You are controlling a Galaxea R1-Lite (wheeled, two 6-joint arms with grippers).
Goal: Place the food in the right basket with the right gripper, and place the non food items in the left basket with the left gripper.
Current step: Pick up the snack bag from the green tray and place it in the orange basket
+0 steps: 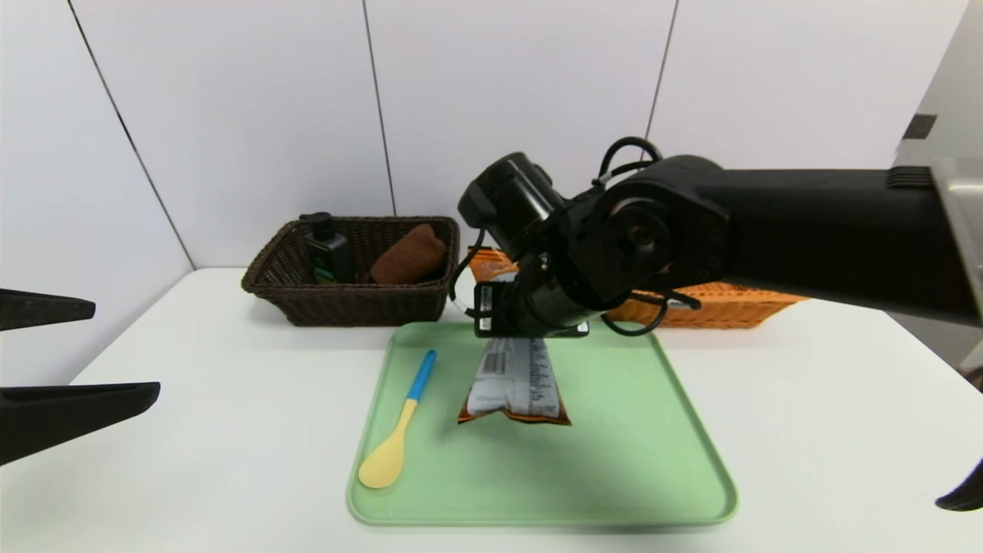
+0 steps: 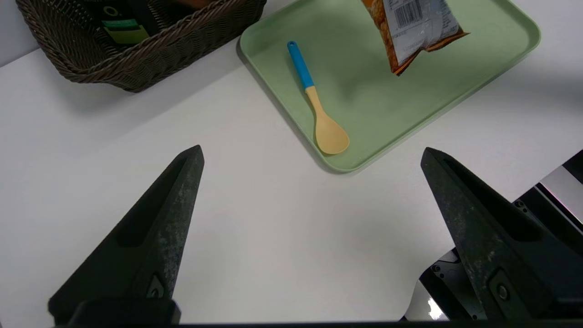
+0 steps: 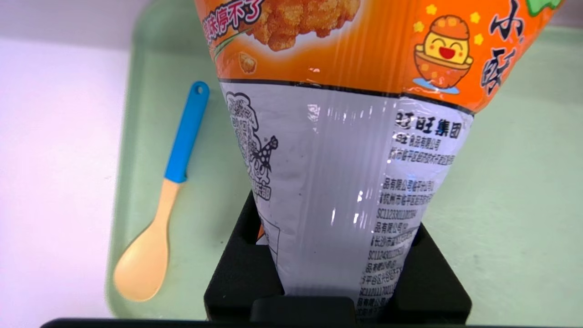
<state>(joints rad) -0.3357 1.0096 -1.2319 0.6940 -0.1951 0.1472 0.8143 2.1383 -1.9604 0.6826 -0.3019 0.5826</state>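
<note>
The orange-and-white snack packet hangs over the green tray, pinched around its middle by my right gripper, which is shut on it. Behind the right arm, part of the orange-tan basket shows. The yellow spoon with a blue handle lies on the tray's left side. Inside the dark brown basket sit the pump bottle and the folded brown cloth. My left gripper hovers open over bare table at the left.
The white table runs to a white panelled wall behind the baskets. The right arm's bulk spans the space above the orange-tan basket and the tray's far edge.
</note>
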